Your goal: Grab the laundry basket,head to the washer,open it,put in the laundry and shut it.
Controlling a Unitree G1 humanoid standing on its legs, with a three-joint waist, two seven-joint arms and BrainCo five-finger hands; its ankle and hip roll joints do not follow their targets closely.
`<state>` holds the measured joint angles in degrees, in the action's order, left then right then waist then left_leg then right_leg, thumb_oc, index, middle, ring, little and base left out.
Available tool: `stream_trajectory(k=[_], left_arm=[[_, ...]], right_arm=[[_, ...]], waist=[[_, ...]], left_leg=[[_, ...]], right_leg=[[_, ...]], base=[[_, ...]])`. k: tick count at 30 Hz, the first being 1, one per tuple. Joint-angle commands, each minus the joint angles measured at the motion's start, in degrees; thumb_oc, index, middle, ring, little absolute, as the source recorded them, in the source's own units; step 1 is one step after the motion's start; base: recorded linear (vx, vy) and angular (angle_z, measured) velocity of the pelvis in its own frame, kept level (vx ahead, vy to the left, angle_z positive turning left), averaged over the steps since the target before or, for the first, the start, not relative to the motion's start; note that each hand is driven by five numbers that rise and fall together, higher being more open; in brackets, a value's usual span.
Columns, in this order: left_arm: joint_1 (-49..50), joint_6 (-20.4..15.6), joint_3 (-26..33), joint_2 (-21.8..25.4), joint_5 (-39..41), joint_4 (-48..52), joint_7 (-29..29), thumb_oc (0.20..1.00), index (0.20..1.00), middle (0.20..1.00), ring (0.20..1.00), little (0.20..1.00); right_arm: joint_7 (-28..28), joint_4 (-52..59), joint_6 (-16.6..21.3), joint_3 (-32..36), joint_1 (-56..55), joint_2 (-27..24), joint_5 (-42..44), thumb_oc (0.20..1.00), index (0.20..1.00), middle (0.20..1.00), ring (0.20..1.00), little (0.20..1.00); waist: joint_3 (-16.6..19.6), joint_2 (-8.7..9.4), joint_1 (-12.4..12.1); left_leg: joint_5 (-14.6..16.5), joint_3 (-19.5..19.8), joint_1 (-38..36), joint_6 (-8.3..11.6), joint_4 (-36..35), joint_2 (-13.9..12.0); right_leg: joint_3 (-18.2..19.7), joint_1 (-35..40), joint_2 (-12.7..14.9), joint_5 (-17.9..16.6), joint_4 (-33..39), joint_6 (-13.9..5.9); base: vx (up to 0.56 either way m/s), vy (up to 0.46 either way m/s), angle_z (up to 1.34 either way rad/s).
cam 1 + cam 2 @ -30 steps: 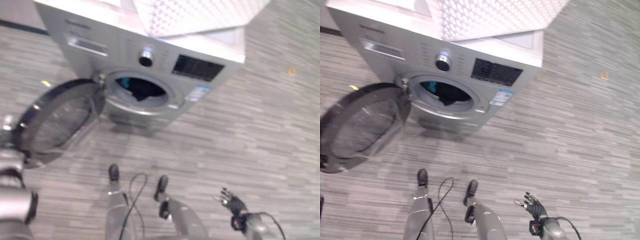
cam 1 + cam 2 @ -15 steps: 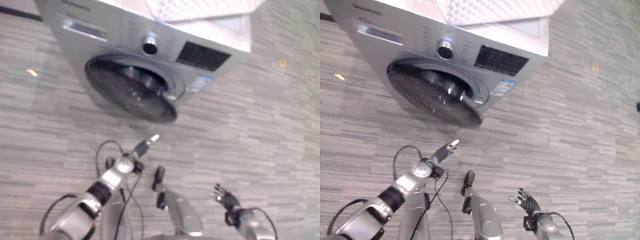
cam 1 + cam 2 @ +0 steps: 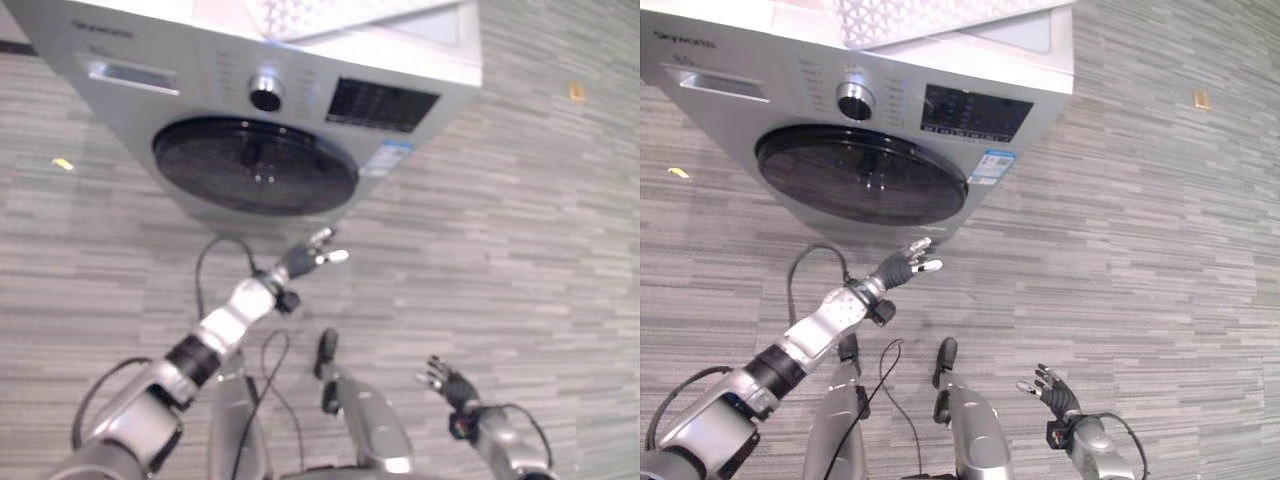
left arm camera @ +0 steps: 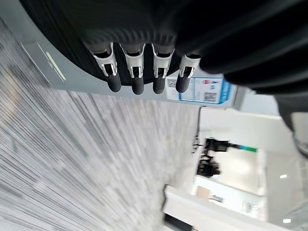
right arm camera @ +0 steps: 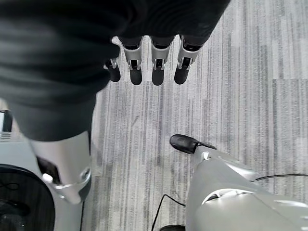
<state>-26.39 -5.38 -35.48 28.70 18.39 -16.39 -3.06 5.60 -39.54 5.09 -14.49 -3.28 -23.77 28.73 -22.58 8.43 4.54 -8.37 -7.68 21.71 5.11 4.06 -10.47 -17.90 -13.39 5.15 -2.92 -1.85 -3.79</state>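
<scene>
A silver washer (image 3: 740,120) stands in front of me with its round dark door (image 3: 862,175) closed against the front. On its top rests the white perforated laundry basket (image 3: 930,12). My left hand (image 3: 902,267) reaches toward the washer just below the door's lower right edge, fingers straight and holding nothing; the left wrist view shows its fingers (image 4: 139,77) close to the washer's front. Low on the right, my right hand (image 3: 1052,392) hangs over the floor, open and idle.
Grey striped floor (image 3: 1160,250) spreads all around the washer. A small yellow scrap (image 3: 678,172) lies on the floor to the left and a small tan mark (image 3: 1202,99) at the far right.
The washer door has swung from wide open to closed. My left arm came from the far left and now reaches in below the door. The camera shifted.
</scene>
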Motion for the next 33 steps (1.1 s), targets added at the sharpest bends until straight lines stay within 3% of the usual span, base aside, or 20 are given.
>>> stream_trajectory(k=[1,8,14,17,23,29,33], left_arm=[[3.83,-6.66,2.44,0.81,1.66,3.08,-1.65,1.0,1.0,1.0,1.0,1.0],[19.63,-9.35,12.37,2.22,5.63,1.02,-1.83,1.0,1.0,1.0,1.0,1.0],[31.93,-9.74,21.86,0.32,8.27,-9.53,-3.66,1.0,1.0,1.0,1.0,1.0],[33.77,-9.2,23.15,-0.32,6.94,-14.77,-4.44,1.0,1.0,1.0,1.0,1.0],[35.64,-8.41,30.72,-5.09,2.39,-35.6,-3.7,1.0,1.0,1.0,1.0,1.0],[33.29,-6.87,35.82,-9.76,-0.15,-50.59,-0.1,1.0,1.0,1.0,1.0,1.0],[32.91,-6.34,35.84,-11.92,0.44,-52.35,0.32,1.0,1.0,1.0,1.0,1.0]], right_arm=[[0.33,1.75,2.51,1.21,-3.31,-0.53,-0.29,1.0,1.0,1.0,1.0,1.0],[-0.22,-4.39,3.66,3.19,-3.91,2.3,-1.39,1.0,1.0,1.0,1.0,1.0],[-0.3,-11.28,3.62,7.22,-4.82,4.28,-2.1,1.0,1.0,1.0,1.0,1.0],[-0.45,-13.76,3.07,8.1,-5.18,4.27,-3.98,1.0,1.0,1.0,1.0,1.0],[-1.28,-22.7,1.88,11.78,-7.47,5.65,-8.48,1.0,1.0,1.0,1.0,1.0],[-3.74,-33.79,-0.2,11.26,-6.76,7.67,-14.91,1.0,1.0,1.0,1.0,1.0],[-4.2,-36.19,-1.23,9.37,-5.84,8.92,-17.2,1.0,1.0,1.0,1.0,1.0]], waist=[[2.41,-0.23,-0.84],[5.83,-2.28,-2.93],[11.29,-5.33,-4.47],[12.8,-6.38,-4.66],[17.85,-8.69,-5.49],[20.64,-8.75,-6.22],[21.84,-8.51,-6.62]], left_leg=[[5.68,2.07,1.96,-0.15,5.63,-2.46],[5.27,1.17,-2.59,-0.1,3.67,-2.24],[3.46,0.04,-9.15,-0.44,-1.15,-1.2],[3.03,-0.13,-11.39,-0.48,-2.8,-0.66],[1.16,-0.36,-16.52,-1.03,-7.44,1.0],[0.98,1.23,-18.35,-1.08,-8.9,1.83],[1.23,1.9,-18.92,-1.24,-9.06,2.16]], right_leg=[[2.0,-1.27,3.75,3.82,-5.87,-2.84],[2.57,2.51,3.75,4.62,-5.3,-2.82],[1.98,7.61,4.45,4.64,-2.81,-3.47],[1.64,9.31,4.69,4.86,-2.26,-3.64],[-0.26,14.43,5.04,4.9,0.26,-3.75],[-1.69,16.93,4.73,5.81,1.03,-3.26],[-2.23,18.03,4.67,5.78,1.54,-3.13]], base=[[0.01,-0.008,-0.06],[0.03,-0.009,-0.05],[0.05,-0.01,-0.02],[0.04,0.001,0.06],[0.01,0.01,0.1],[-0.01,-0.016,0.1],[0.01,-0.022,0.12]])
